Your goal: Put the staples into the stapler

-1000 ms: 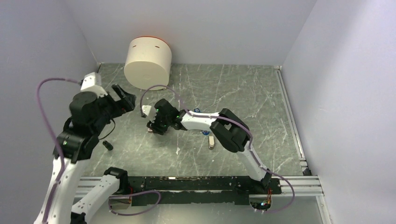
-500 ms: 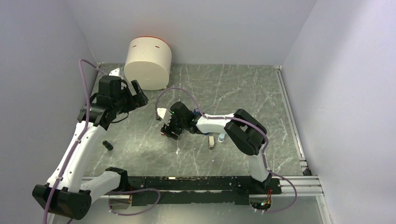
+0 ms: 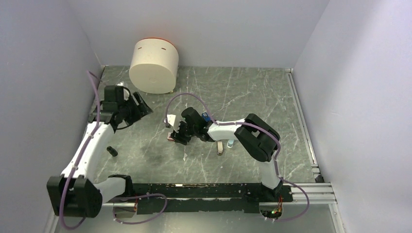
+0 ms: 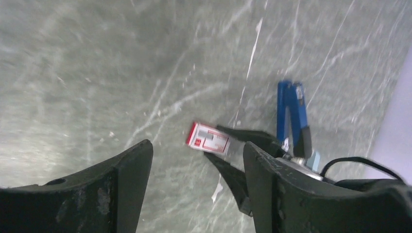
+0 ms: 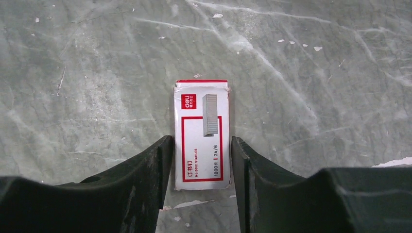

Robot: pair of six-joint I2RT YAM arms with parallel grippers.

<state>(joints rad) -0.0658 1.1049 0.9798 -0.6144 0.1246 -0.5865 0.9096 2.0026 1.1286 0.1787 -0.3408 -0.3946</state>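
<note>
The right gripper's [image 5: 201, 141] jaws sit either side of the flat red-and-white cardboard staple box [image 5: 202, 116] to grab it, though I cannot tell if they squeeze, and the left gripper's [image 4: 197, 148] jaws hang wide apart.

left fingers [image 4: 127, 187] spread wide, raised | right fingers [image 5: 154, 187] close-set, low

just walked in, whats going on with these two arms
The right gripper is down at the table, its fingers close along both long sides of the red-and-white staples box; whether it grips yet cannot be told. The left gripper hovers open, holding nothing. The blue stapler lies on the table beside the right arm, with neither gripper on it.
</note>
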